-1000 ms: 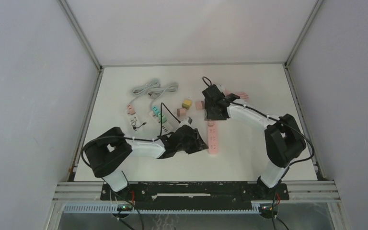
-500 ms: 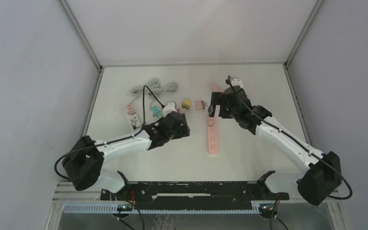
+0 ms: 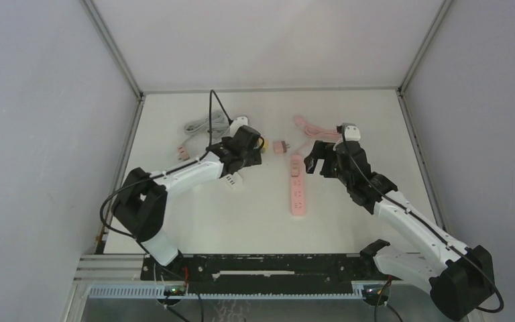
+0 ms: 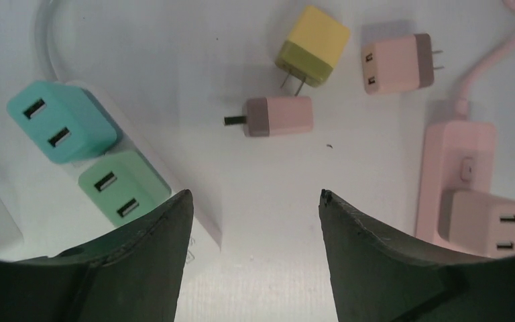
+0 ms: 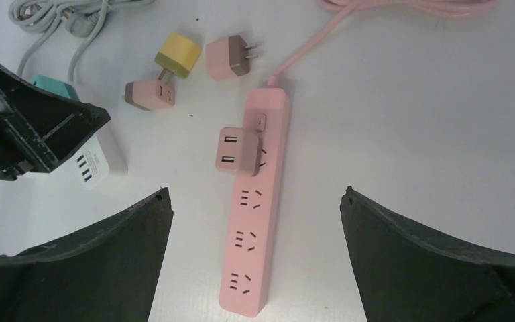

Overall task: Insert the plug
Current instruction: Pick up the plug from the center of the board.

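**Pink strip carries one plug; both tools empty**

From above, we see the pink power strip (image 3: pixel 298 191) lying lengthwise on the table (image 3: pixel 362 121), its cord end farthest from the arm bases. The left tool (image 3: pixel 247 151) hangs well to the left of the strip's cord end. The right tool (image 3: pixel 314 157) hangs just to the right of it.

In the left wrist view, our left tool's jaws stand apart with nothing between them. Left of the strip lie three loose plugs: a pink plug (image 4: pixel 278 115) on its side, a yellow plug (image 4: pixel 312 45), and a second pink plug (image 4: pixel 397 64) nearest the strip. A pink adapter (image 4: pixel 483 221) sits in the strip's socket beside the switch.

In the right wrist view, our right tool is spread wide and empty above the strip. Three sockets beyond the seated adapter, away from the cord end, stand free.

We judge one insertion done and a fresh pick still to come. The next move calls for lowering the left tool over the pink plug and closing across its body. We would then turn its prongs down toward the free socket next to the adapter, with the right tool steadying the strip.
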Robot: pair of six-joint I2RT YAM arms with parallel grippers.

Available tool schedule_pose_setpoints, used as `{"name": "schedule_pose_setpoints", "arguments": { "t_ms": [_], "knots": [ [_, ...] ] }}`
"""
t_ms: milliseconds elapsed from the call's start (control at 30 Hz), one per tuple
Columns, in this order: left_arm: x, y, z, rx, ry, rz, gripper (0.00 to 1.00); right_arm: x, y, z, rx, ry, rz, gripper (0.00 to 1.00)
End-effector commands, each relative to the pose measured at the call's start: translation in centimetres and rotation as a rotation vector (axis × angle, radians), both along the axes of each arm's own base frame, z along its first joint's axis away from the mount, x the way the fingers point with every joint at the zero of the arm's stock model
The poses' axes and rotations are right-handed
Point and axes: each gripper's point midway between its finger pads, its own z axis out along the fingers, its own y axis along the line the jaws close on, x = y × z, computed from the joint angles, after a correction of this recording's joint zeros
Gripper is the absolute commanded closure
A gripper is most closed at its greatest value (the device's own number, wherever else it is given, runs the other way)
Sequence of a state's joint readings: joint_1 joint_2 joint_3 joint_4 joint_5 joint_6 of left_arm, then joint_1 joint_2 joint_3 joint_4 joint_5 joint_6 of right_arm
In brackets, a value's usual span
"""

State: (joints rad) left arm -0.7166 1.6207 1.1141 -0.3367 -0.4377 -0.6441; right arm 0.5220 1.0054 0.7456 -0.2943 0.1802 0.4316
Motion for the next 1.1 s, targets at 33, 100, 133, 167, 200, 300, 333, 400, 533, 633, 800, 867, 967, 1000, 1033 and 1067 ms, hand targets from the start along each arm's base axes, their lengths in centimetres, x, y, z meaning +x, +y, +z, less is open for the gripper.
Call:
{"name": "schedule_pose_setpoints", "arguments": {
  "t_ms": [33,100,133,167,200,300,333,400,533,633,800,867,967,1000,1033,1067],
  "knots": [
    [2.8,-0.6,0.7,0.025,0.002,-0.013,0.27,1.3,0.0,1.7,0.076,-0.077,-0.006,0.00],
    [3.4,-1.0,0.3,0.032,0.017,-0.011,0.27,1.3,-0.1,1.3,0.088,-0.072,-0.001,0.00],
    [3.8,-1.3,0.0,0.034,0.021,-0.011,0.27,1.4,-0.2,1.1,0.093,-0.069,-0.002,0.00],
    [4.0,-1.5,-0.3,0.035,0.026,-0.013,0.27,1.4,-0.3,1.1,0.098,-0.067,-0.003,0.00],
    [4.3,-1.8,-0.5,0.038,0.028,-0.014,0.27,1.5,-0.3,0.9,0.099,-0.064,-0.004,0.00],
    [5.2,-2.4,-1.0,0.041,0.036,-0.012,0.27,1.5,-0.6,0.7,0.101,-0.061,-0.006,0.00],
    [5.5,-2.5,-1.1,0.042,0.038,-0.011,0.27,1.5,-0.7,0.7,0.103,-0.063,-0.009,0.00],
    [5.8,-2.7,-1.7,0.053,0.045,-0.007,0.27,1.5,-0.9,0.6,0.106,-0.060,-0.012,0.00],
    [6.3,-2.5,-2.1,0.075,0.047,0.009,0.28,1.6,-1.1,0.4,0.110,-0.058,-0.013,0.00],
    [6.5,-2.3,-2.4,0.088,0.051,0.018,0.28,1.7,-1.1,0.2,0.110,-0.053,-0.013,0.00],
    [6.7,-2.1,-3.1,0.108,0.062,0.027,0.31,1.7,-1.1,0.1,0.111,-0.052,-0.014,0.00],
    [6.7,-2.2,-3.3,0.109,0.066,0.031,0.32,1.7,-1.1,0.1,0.111,-0.052,-0.015,0.00],
    [6.9,-2.2,-3.6,0.114,0.067,0.035,0.33,1.7,-1.2,0.0,0.111,-0.051,-0.016,0.00],
    [7.0,-2.2,-3.6,0.116,0.067,0.037,0.33,1.7,-1.2,0.0,0.110,-0.049,-0.017,0.00],
    [7.0,-2.2,-3.7,0.118,0.067,0.038,0.34,1.7,-1.2,-0.1,0.109,-0.048,-0.017,0.00],
    [7.1,-2.1,-3.8,0.123,0.066,0.042,0.34,1.7,-1.2,-0.1,0.109,-0.046,-0.016,0.00]
  ]
}}
